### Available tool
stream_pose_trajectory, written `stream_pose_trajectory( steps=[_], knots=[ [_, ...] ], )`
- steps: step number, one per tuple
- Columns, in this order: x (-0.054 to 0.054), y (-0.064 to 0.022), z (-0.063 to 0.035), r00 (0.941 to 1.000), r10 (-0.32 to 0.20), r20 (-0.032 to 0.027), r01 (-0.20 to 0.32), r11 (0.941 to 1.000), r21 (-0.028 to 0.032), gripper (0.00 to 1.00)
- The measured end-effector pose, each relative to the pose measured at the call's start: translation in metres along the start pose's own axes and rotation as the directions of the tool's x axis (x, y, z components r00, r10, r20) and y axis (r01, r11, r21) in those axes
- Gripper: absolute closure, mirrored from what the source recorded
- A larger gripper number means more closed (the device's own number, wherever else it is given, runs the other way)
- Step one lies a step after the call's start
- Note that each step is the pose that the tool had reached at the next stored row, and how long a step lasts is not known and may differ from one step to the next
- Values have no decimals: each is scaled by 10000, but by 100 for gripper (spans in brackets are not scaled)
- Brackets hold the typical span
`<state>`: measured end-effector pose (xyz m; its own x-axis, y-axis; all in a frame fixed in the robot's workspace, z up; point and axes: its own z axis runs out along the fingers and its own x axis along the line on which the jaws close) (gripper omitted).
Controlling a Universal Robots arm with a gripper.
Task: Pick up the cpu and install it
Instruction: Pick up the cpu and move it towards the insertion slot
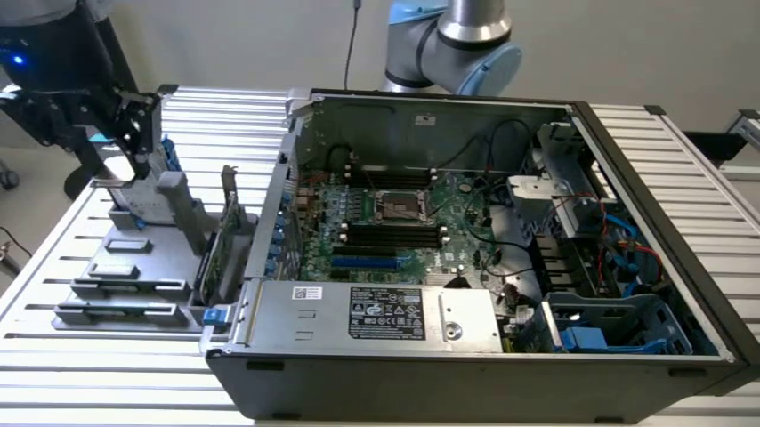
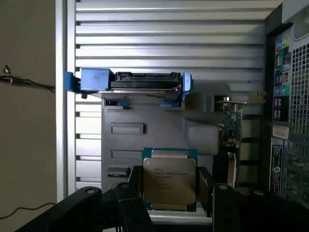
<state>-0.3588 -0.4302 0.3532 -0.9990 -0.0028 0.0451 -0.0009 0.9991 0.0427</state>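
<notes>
The cpu (image 2: 169, 179), a small square chip with a silver-grey metal top on a green edge, sits between my two black fingers (image 2: 134, 186), which press its opposite sides. My gripper (image 2: 169, 191) is shut on it. In the exterior view the gripper (image 1: 117, 160) hangs at the far left, above the grey parts fixture (image 1: 131, 289), with the pale cpu (image 1: 119, 169) at its tip, clear of the fixture. The empty cpu socket (image 1: 401, 206) lies in the middle of the motherboard inside the open computer case (image 1: 475, 378), well to the exterior view's right of the gripper.
A hard drive in a blue frame (image 2: 128, 82) stands on the fixture beyond the cpu. An expansion card (image 1: 226, 240) stands upright between fixture and case. Black memory slots (image 1: 392, 233) flank the socket. The power supply (image 1: 380, 311) and cables crowd the case's near side.
</notes>
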Motion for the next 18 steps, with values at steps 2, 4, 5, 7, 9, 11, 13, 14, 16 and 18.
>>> stream_pose_trajectory(
  steps=[2, 4, 5, 7, 9, 11, 13, 14, 16, 18],
  knots=[
    [-89, 4, -96, 10000, 0, -9, 0, 10000, -4, 45],
    [-172, 8, -187, 10000, 0, -15, 0, 10000, -5, 45],
    [-218, 10, -236, 10000, 0, -19, 0, 10000, -6, 45],
    [-303, 14, -327, 10000, 2, -30, -2, 10000, -6, 45],
    [-391, 17, -410, 10000, 1, -41, -1, 10000, -7, 45],
    [-479, 19, -464, 10000, 1, -46, -1, 10000, -6, 45],
    [-570, 24, -494, 10000, 2, -48, -2, 10000, -5, 45],
    [-616, 26, -506, 10000, 1, -47, -1, 10000, -6, 45],
    [-704, 30, -519, 10000, 1, -47, -1, 10000, -6, 45],
    [-794, 37, -523, 10000, 1, -47, -1, 10000, -6, 45]
  ],
)
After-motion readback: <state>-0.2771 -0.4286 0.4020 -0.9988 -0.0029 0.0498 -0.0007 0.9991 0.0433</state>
